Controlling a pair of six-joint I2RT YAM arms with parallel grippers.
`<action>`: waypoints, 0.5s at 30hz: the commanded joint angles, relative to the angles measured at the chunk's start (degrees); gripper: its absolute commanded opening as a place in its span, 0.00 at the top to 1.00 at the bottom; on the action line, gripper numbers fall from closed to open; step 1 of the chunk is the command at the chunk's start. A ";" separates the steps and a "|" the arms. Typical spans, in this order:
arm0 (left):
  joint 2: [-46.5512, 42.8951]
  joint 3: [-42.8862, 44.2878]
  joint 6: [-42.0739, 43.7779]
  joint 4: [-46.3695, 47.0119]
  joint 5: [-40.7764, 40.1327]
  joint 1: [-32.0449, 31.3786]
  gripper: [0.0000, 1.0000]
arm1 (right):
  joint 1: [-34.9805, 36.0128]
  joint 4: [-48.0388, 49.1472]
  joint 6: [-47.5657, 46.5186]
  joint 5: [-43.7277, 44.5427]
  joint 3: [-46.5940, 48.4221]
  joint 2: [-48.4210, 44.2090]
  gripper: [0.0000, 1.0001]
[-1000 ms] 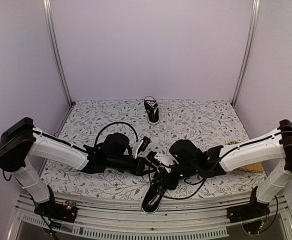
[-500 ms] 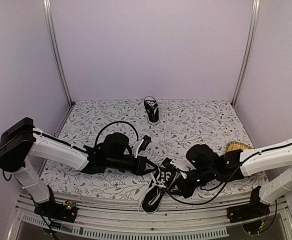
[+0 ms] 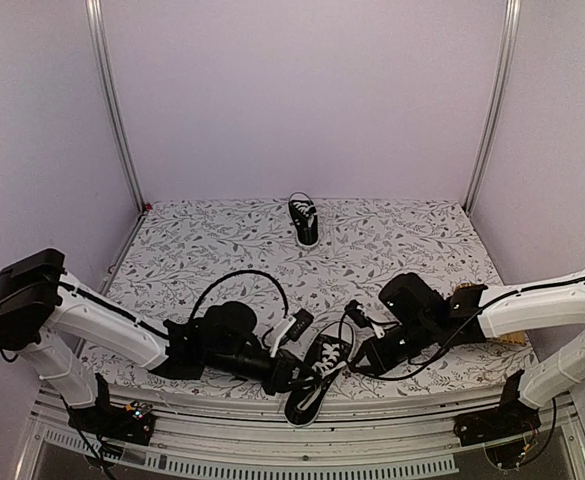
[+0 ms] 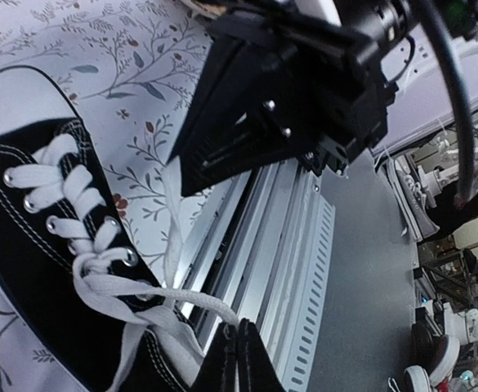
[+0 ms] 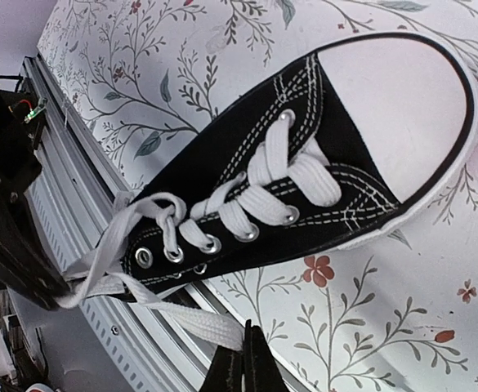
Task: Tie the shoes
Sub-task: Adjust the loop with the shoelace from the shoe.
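One of the shoes [image 3: 312, 388] lies at the table's near edge, its heel out over the front rail and its white toe cap pointing away from it. The other shoe [image 3: 304, 221] stands at the far middle, with no gripper near it. My left gripper [image 4: 239, 328] is shut on a white lace end [image 4: 191, 300] coming from the near shoe [image 4: 34, 245]. My right gripper [image 5: 246, 333] is shut on the other lace end [image 5: 199, 318], beside the same shoe [image 5: 304, 180]. From above, the left gripper [image 3: 294, 378] and right gripper [image 3: 356, 362] flank the shoe's laced top.
An aluminium rail [image 3: 272, 440] runs along the table's front edge, right under both grippers. A tan woven thing [image 3: 469, 293] lies at the right, partly behind my right arm. A black cable [image 3: 240, 283] loops above my left arm. The floral cloth [image 3: 202, 240] covers the table.
My right gripper moved off the shoe to its right and shut on a lace end. My left arm moved toward the near edge with its lace.
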 commanded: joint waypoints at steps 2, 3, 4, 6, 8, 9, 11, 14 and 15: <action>-1.05 0.21 1.66 -2.92 -1.70 -3.96 1.00 | -0.43 1.13 -0.06 -0.69 3.52 3.12 0.98; -1.15 0.87 2.10 -5.23 -2.62 -4.39 1.00 | -0.43 1.46 -0.06 -0.91 3.67 3.49 0.98; -1.48 1.45 2.59 -7.62 -3.89 -4.79 1.00 | -0.43 1.67 -0.06 -1.10 3.79 3.77 0.98; -2.75 2.12 3.27 -11.74 -6.49 -5.27 1.00 | -0.48 2.21 0.06 -1.46 3.74 4.13 0.98; -5.01 1.96 3.54 -14.55 -8.87 -5.38 0.97 | -0.43 2.37 -0.05 -1.64 3.67 4.46 0.98; -6.47 1.78 3.67 -15.70 -9.98 -5.34 0.92 | -0.44 2.37 -0.02 -1.61 3.63 4.53 0.98; -9.33 1.71 3.94 -18.45 -12.23 -5.38 0.77 | -0.43 2.56 -0.14 -1.81 3.40 4.53 0.98; -13.27 1.76 4.77 -22.18 -15.28 -5.28 0.61 | -0.49 2.76 -0.21 -2.15 3.08 4.51 0.98; -14.33 1.86 4.89 -23.56 -16.35 -5.14 0.56 | -0.48 2.86 -0.23 -2.20 2.89 4.47 0.98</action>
